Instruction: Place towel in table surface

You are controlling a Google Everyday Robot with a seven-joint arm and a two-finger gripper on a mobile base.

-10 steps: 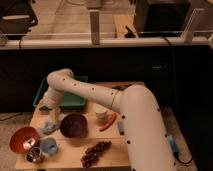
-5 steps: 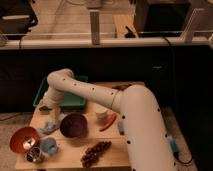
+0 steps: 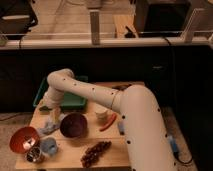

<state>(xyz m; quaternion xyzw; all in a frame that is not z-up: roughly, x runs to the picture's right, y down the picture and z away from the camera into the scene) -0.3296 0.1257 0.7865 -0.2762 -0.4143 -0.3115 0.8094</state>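
Note:
The pale grey-blue towel [image 3: 48, 128] lies crumpled at the left of the wooden table [image 3: 115, 150], between the red bowl and the dark purple bowl. My gripper [image 3: 54, 117] hangs from the white arm directly above the towel and reaches its top. I cannot tell whether it grips the cloth.
A green tray [image 3: 72, 101] stands at the back left. A dark purple bowl [image 3: 73, 125], a red bowl [image 3: 22, 139], a metal cup [image 3: 33, 155], a blue object [image 3: 49, 146], grapes [image 3: 95, 152], a white cup [image 3: 101, 113] and a red pepper [image 3: 107, 122] crowd the table.

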